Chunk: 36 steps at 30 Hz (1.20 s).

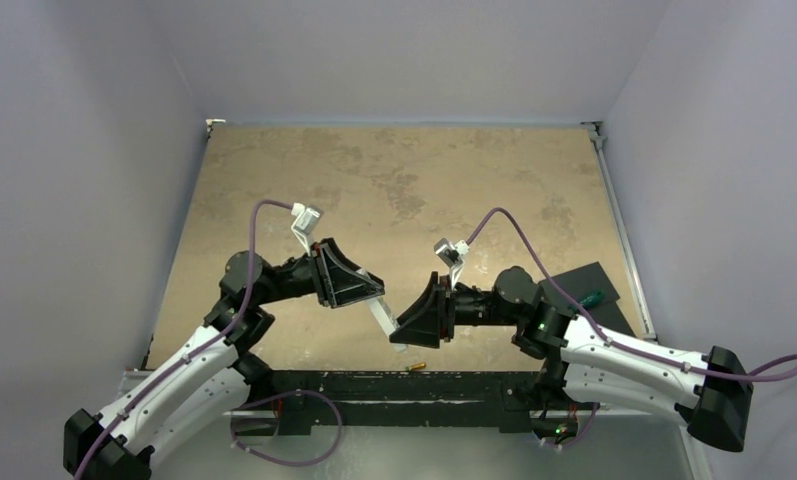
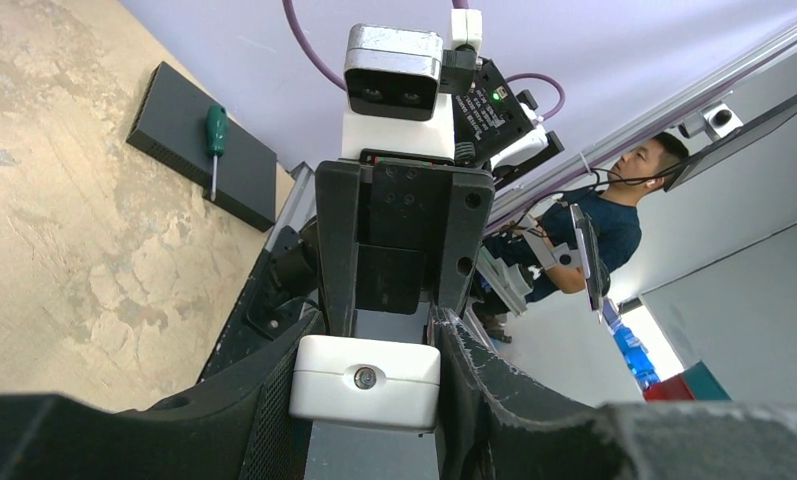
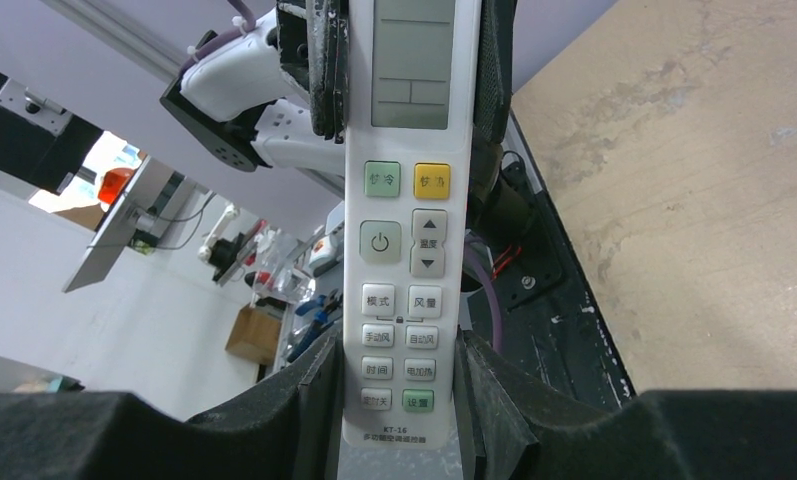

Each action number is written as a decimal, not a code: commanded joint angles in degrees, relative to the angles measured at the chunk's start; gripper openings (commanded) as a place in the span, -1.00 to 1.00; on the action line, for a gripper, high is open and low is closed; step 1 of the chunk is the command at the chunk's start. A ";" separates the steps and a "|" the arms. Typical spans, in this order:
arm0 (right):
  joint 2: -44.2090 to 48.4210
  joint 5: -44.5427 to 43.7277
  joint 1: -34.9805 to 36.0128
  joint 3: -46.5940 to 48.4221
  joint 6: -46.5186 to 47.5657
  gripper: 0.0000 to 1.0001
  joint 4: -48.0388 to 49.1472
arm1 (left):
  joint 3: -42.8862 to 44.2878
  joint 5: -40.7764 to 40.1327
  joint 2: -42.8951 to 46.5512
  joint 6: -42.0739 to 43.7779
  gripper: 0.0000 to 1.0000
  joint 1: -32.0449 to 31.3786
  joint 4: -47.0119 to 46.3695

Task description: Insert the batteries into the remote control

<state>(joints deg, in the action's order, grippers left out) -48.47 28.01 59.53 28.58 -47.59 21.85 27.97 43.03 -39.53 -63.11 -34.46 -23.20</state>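
Observation:
The white remote control [image 1: 381, 316] is held in the air between both grippers, above the table's front edge. My left gripper [image 1: 372, 298] is shut on its top end, which shows as a white end face [image 2: 366, 380] between the fingers. My right gripper [image 1: 404, 335] is shut on its bottom end. In the right wrist view the button face [image 3: 404, 250] points at the camera and the fingers [image 3: 314, 400] clamp both sides. A gold-copper battery [image 1: 417, 367] lies on the table just behind the black front rail below. The dark battery is out of view.
A black flat pad [image 1: 584, 290] with a green-handled screwdriver [image 1: 591, 297] on it lies at the right of the table; both also show in the left wrist view, the pad [image 2: 174, 120] and the screwdriver [image 2: 215, 135]. The black base rail [image 1: 374, 385] runs along the front edge.

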 commanded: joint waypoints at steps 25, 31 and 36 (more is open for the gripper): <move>-1.83 -14.75 0.13 15.37 14.10 0.59 -28.82 | 4.73 -17.66 2.36 3.98 -1.00 0.27 25.89; -5.54 -17.51 1.11 19.11 16.15 0.54 -33.03 | 5.84 -20.39 2.44 3.27 -1.00 0.27 31.86; -8.21 -20.05 3.67 21.42 16.85 0.52 -34.98 | 6.65 -21.81 1.69 3.01 -1.00 0.27 35.08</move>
<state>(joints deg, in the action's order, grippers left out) -55.29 11.18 61.25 45.95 -32.86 -10.79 31.51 23.29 -37.65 -60.40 -34.46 9.04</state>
